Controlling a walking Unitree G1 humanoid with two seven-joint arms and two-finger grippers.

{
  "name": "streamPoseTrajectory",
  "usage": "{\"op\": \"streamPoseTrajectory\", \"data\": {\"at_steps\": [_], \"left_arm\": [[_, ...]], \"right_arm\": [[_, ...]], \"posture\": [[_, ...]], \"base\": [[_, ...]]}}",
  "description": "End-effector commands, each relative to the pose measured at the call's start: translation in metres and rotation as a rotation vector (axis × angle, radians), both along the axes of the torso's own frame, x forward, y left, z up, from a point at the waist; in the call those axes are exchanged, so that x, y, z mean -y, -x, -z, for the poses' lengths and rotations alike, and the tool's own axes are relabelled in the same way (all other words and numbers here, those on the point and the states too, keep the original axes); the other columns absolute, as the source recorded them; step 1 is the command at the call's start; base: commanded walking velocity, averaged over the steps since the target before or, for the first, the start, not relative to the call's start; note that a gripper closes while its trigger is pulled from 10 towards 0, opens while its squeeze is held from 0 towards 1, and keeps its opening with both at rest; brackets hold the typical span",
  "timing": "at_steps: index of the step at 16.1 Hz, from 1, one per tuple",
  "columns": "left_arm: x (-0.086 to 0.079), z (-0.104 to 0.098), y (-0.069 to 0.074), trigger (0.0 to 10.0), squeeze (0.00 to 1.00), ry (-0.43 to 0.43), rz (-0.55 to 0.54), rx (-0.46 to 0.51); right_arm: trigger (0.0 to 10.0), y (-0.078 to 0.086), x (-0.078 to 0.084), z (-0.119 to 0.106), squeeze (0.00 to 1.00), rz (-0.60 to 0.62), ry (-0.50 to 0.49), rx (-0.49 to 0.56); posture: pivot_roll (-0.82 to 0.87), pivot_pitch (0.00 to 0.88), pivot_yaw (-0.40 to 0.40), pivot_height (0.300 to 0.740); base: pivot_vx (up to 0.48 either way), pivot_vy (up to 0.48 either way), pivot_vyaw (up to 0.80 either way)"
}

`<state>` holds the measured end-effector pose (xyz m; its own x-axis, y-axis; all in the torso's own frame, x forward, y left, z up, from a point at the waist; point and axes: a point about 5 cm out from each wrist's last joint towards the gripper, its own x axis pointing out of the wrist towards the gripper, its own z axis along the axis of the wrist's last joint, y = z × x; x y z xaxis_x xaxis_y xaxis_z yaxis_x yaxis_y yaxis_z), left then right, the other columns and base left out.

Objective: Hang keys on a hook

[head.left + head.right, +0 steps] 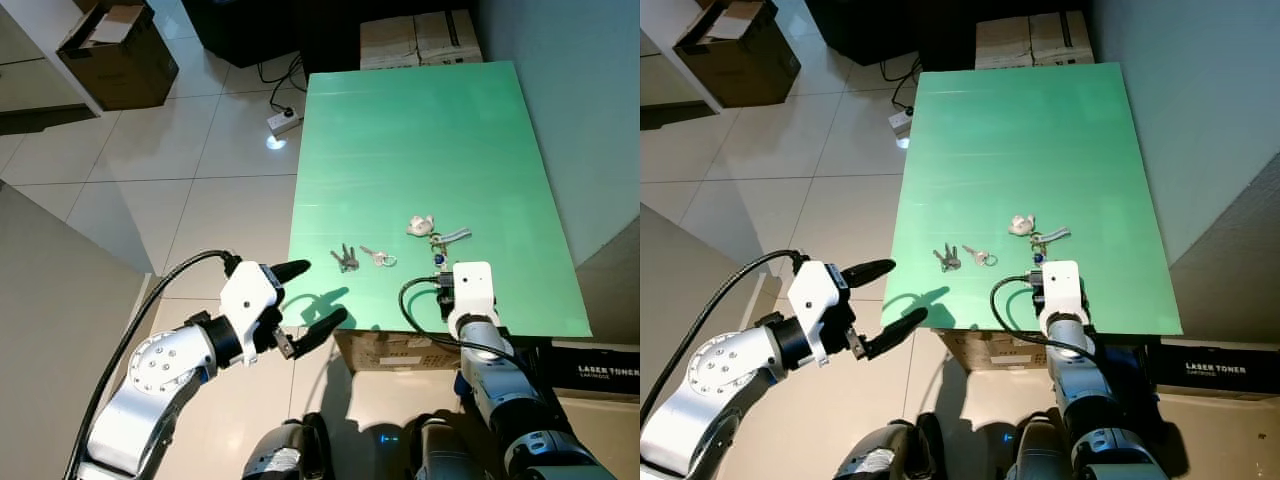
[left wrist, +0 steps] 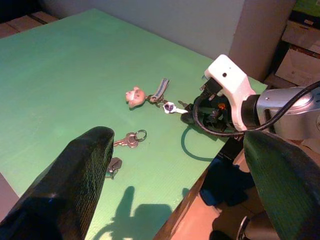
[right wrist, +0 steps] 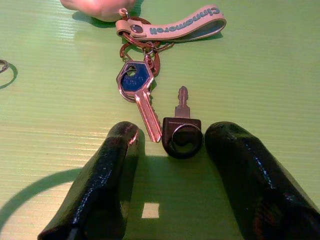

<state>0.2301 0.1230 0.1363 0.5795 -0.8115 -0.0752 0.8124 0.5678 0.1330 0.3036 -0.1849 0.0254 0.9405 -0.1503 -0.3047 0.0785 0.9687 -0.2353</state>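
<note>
I am looking down at a flat green surface (image 1: 420, 130) set on a pale tiled floor, with cardboard boxes beyond its far edge and a grey wall along one side. Nothing has been picked up yet, so the task is at its very start.

My right tool (image 3: 172, 165) is lowered to the surface near its front edge, fingers spread and gripping nothing. Between its fingertips lies the black-headed key with a round ring (image 3: 182, 131), and just past the left finger lies the silver key with a blue hexagonal head (image 3: 136, 87). Both belong to the bunch with a pale fabric strap lettered in blue (image 3: 175, 27) and a small pink figure-shaped charm (image 2: 134, 95), which lie farther ahead of this tool.

My left tool (image 1: 305, 305) hovers off the surface's front left corner, fingers wide apart and empty. Ahead of it and towards the right tool lie a second, smaller set: three dark silver keys (image 1: 345, 259) and a single silver key on a small ring (image 1: 379, 257).

I see no hook in any view, so I judge the closing of the fingers, the lift, the search for the hook and the hanging all remain.
</note>
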Motion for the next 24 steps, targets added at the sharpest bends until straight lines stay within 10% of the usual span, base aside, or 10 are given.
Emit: {"op": "streamPoseTrajectory", "data": {"at_steps": [1,12,13,24], "left_arm": [[-0.005,0.000,0.002,10.0,0.00,-0.014,-0.002,-0.005],[-0.006,0.001,0.000,10.0,0.00,-0.023,0.005,-0.004],[-0.006,0.001,0.000,10.0,0.00,-0.023,0.006,-0.004],[-0.006,0.000,-0.004,10.0,0.00,-0.017,-0.009,0.010]], "right_arm": [[4.9,0.004,-0.003,0.007,0.00,0.010,-0.025,-0.032],[2.3,0.005,0.001,0.009,0.00,0.025,-0.031,-0.039],[0.0,0.005,0.001,0.009,0.00,0.028,-0.032,-0.033],[0.0,0.019,-0.017,0.000,0.00,0.012,-0.060,0.067]], "posture": [[0.02,0.234,0.207,0.740],[0.03,0.234,0.218,0.740],[0.02,0.232,0.218,0.740],[0.02,0.214,0.206,0.740]], "base": [[0.000,0.000,0.00],[0.000,0.000,0.00],[0.000,0.000,0.00],[0.000,0.000,0.00]]}}
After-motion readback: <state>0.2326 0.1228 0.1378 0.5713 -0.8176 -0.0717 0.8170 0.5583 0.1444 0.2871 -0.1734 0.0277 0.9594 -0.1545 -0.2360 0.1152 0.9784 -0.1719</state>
